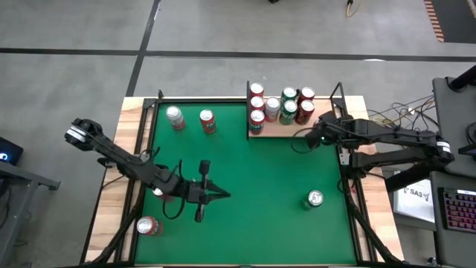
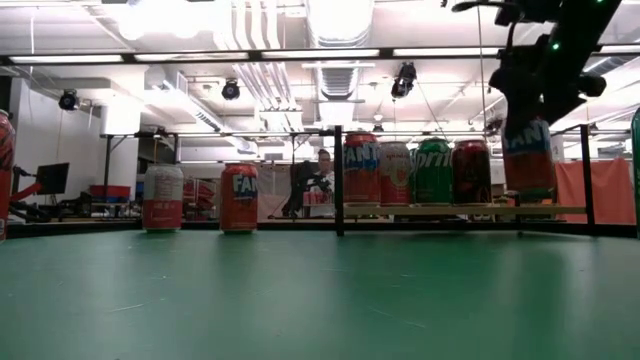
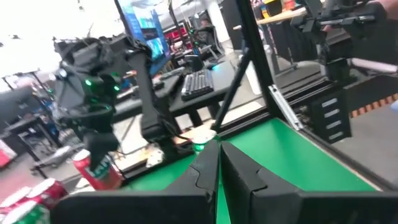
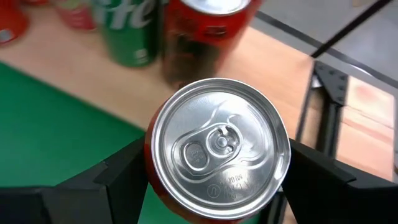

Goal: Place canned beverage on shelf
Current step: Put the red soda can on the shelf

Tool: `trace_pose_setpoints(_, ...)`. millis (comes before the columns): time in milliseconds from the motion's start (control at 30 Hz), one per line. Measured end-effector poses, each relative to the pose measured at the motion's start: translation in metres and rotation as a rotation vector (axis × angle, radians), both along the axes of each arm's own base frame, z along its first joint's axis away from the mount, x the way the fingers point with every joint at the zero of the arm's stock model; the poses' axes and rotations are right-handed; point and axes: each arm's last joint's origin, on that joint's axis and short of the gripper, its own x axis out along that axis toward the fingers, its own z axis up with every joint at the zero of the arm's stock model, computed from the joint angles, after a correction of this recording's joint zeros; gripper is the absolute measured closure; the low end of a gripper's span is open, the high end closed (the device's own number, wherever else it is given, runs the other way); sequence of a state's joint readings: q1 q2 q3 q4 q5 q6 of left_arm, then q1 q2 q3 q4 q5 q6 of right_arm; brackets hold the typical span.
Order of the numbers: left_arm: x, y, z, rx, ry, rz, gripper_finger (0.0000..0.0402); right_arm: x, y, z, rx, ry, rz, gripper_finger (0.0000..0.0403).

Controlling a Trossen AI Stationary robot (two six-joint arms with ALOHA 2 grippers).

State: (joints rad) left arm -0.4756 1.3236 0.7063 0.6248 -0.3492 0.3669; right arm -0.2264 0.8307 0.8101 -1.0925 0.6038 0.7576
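The shelf (image 1: 277,131), a pale wood board with black rods, stands at the table's far side and holds several upright cans (image 1: 288,104). My right gripper (image 1: 314,138) is over the shelf's right front part, shut on a red-orange can (image 2: 528,158) whose silver top fills the right wrist view (image 4: 219,146). My left gripper (image 1: 214,195) is shut and empty, well above the green felt at the near left, pointing toward the table's right edge. My right gripper pinches the can's side wall just under its top rim (image 4: 152,168) between its two fingers (image 4: 118,177), one on each side. The fingers come from above, pointing down. The can hangs upright, its bottom (image 2: 528,195) a little above the shelf board.
A silver can (image 1: 175,117) and an orange can (image 1: 207,121) stand on the felt left of the shelf. A green can (image 1: 314,199) is on the felt at the near right. A red can (image 1: 149,226) stands at the near left edge. The shelf's black posts (image 1: 339,93) rise at its corners.
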Motion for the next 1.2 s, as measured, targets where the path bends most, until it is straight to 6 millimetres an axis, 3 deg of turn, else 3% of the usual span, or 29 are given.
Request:
trace_pose_setpoints(200, -0.005, 0.013, 0.013, 0.026, -0.039, 0.035, 0.0402, -0.005, -0.012, 0.000, -0.002, -0.002, -0.093, 0.0117)
trace_pose_setpoints(500, -0.004, 0.024, 0.018, 0.020, -0.054, 0.073, 0.0402, -0.005, -0.028, 0.001, -0.030, -0.062, -0.195, 0.0117)
trace_pose_setpoints(867, -0.006, 0.026, 0.022, 0.055, -0.075, 0.088, 0.0402, -0.008, -0.030, -0.007, -0.032, -0.042, -0.223, 0.0117)
trace_pose_setpoints(1200, -0.022, 0.034, 0.044, 0.100, -0.170, 0.106, 0.0402, -0.007, -0.031, -0.011, -0.044, -0.073, -0.301, 0.0117)
